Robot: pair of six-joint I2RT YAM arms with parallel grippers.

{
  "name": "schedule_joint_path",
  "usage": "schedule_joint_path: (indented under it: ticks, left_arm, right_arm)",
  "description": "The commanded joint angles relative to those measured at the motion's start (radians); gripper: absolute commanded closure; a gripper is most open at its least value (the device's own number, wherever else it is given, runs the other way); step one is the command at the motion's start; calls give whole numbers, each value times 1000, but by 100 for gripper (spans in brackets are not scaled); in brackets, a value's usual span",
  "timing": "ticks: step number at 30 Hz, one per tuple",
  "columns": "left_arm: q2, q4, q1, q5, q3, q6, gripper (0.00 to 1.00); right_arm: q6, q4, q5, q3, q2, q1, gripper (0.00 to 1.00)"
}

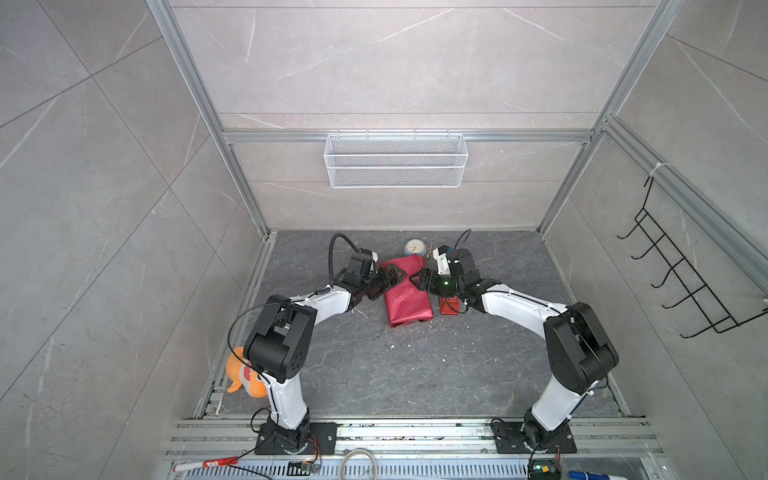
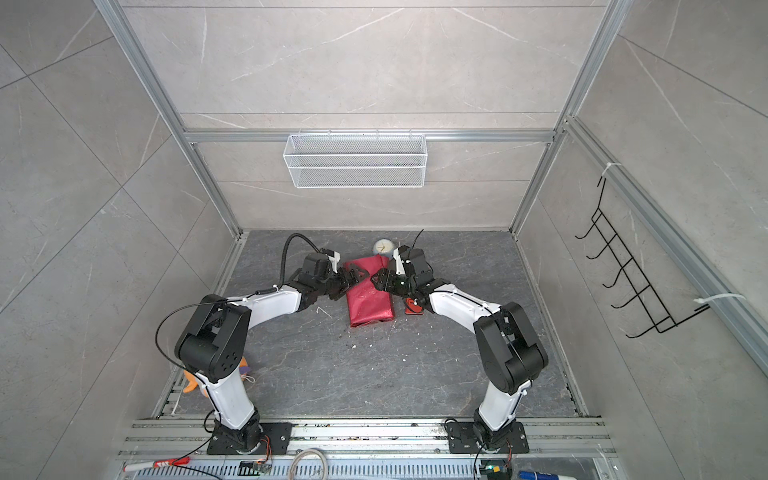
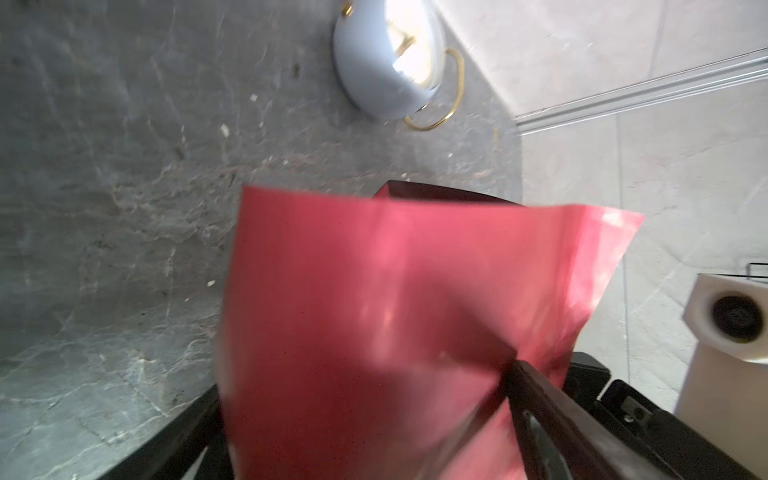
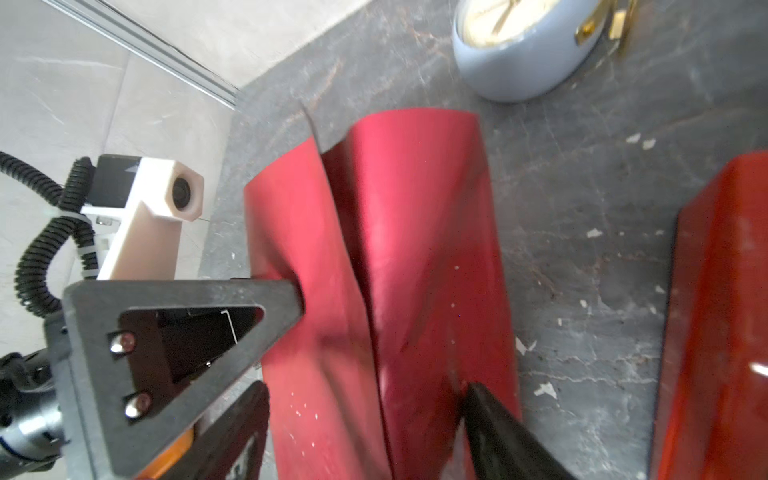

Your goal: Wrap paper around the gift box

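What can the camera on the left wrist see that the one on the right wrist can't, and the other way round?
Only the left wrist view shows the right arm's white camera. Only the right wrist view shows the red tape dispenser, the left arm's white camera, and the left pincer's triangular finger touching the paper, whose flaps overlap along a seam. Both show the red paper, the pale blue clock and the gray stone tabletop.

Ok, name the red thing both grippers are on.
The paper, the wide maroon wrap: left gripper and right gripper meet over it. The tape dispenser is the smaller red block beside it.
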Motion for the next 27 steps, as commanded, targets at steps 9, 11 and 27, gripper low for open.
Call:
schedule_joint_path:
  ticks: [9, 11, 27]
  left_arm:
    - [-105, 157, -11, 51, -28, -60, 4]
    - [-119, 153, -11, 48, -39, -60, 4]
    - [-236, 104, -50, 45, -158, 59, 17]
  right_arm:
    - [36, 144, -43, -71, -65, 11, 25]
    - [42, 162, -45, -83, -71, 13, 25]
    - [102, 355, -52, -250, -162, 44, 26]
